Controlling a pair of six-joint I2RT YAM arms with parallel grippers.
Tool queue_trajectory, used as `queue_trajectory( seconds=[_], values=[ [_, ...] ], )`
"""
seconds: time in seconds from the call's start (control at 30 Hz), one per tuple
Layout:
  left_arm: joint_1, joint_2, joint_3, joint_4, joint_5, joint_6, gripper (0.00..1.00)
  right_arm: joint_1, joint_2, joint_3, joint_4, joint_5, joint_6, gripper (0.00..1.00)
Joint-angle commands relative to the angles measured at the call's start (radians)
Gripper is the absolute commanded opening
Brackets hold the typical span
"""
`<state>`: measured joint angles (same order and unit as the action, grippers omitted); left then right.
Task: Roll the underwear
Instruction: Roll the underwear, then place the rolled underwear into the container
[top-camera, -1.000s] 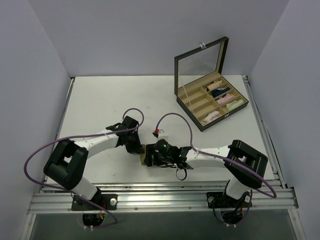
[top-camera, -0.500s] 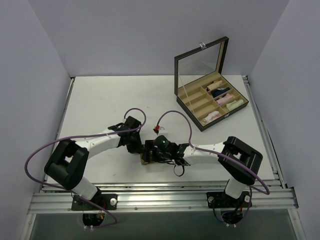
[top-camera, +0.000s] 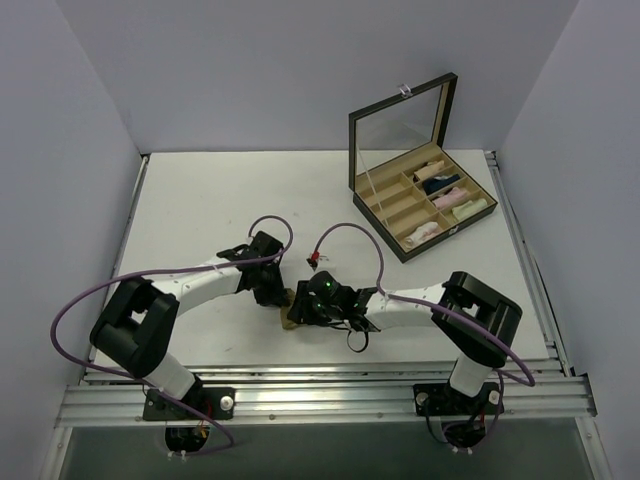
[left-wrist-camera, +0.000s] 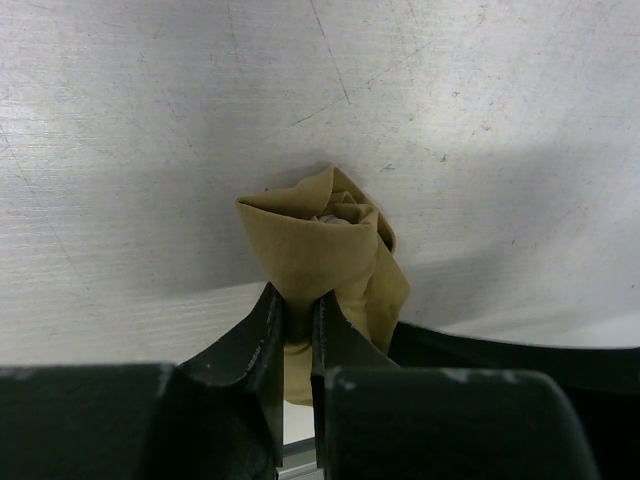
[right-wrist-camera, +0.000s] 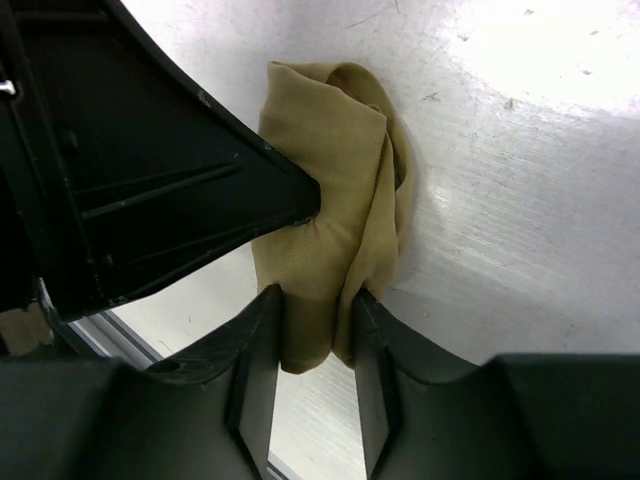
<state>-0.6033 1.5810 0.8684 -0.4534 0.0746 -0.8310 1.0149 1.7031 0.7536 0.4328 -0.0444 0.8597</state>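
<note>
Near front edge of scratched white bench (top-camera: 200, 200), left of centre: left fingers (left-wrist-camera: 268, 330) clamped tight on one end of rolled tan-beige cloth underwear (left-wrist-camera: 322, 250). Lying on bench between both arms. Right fingers (right-wrist-camera: 258, 340) pressed against its two sides, gripping. Far right, rear: open dark compartmented box (top-camera: 378, 228), cloth rolls inside.

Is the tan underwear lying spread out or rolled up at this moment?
Rolled up: the tan underwear is a tight bundle with a spiral end showing, pinched by the left gripper and the right gripper.
</note>
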Motion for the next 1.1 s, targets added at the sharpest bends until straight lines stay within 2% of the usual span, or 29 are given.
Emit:
queue_trajectory(
  seconds=[0.0, 0.03, 0.1, 0.13, 0.17, 0.27, 0.4, 0.53, 0.7, 0.83, 0.93, 0.97, 1.07],
  values=[
    [-0.007, 0.073, -0.042, -0.087, -0.142, 0.024, 0.04, -0.004, 0.015, -0.014, -0.020, 0.006, 0.004, 0.26],
    [-0.007, 0.071, -0.042, -0.090, -0.144, 0.023, 0.04, -0.004, 0.016, -0.016, -0.022, 0.006, 0.005, 0.19],
    [-0.006, 0.068, -0.042, -0.093, -0.136, 0.021, 0.04, -0.002, 0.021, -0.011, -0.034, 0.015, 0.004, 0.11],
    [-0.006, 0.068, -0.036, -0.097, -0.130, 0.015, 0.05, -0.002, 0.021, -0.007, -0.049, 0.018, 0.002, 0.03],
    [-0.006, 0.068, -0.028, -0.106, -0.119, 0.010, 0.05, -0.001, 0.021, -0.005, -0.060, 0.021, 0.001, 0.00],
    [0.005, 0.063, 0.039, -0.181, -0.104, -0.006, 0.15, -0.001, 0.010, -0.008, -0.098, 0.028, -0.005, 0.00],
    [0.051, 0.008, 0.133, -0.315, -0.078, -0.025, 0.35, -0.004, -0.060, -0.027, -0.115, 0.029, -0.024, 0.00],
    [0.143, -0.062, 0.214, -0.392, -0.029, 0.006, 0.41, -0.027, -0.121, 0.033, -0.247, 0.075, -0.068, 0.00],
    [0.263, -0.091, 0.294, -0.452, 0.043, 0.066, 0.43, -0.078, -0.184, 0.180, -0.460, 0.165, -0.143, 0.00],
    [0.270, -0.137, 0.299, -0.424, 0.109, 0.090, 0.43, -0.229, -0.235, 0.355, -0.673, 0.239, -0.249, 0.00],
    [0.270, -0.156, 0.284, -0.381, 0.171, 0.087, 0.43, -0.364, -0.244, 0.438, -0.762, 0.244, -0.323, 0.00],
    [0.270, -0.159, 0.281, -0.366, 0.180, 0.086, 0.43, -0.448, -0.240, 0.488, -0.778, 0.244, -0.346, 0.00],
    [0.272, -0.156, 0.267, -0.337, 0.214, 0.086, 0.43, -0.586, -0.192, 0.597, -0.842, 0.302, -0.337, 0.00]
  ],
)
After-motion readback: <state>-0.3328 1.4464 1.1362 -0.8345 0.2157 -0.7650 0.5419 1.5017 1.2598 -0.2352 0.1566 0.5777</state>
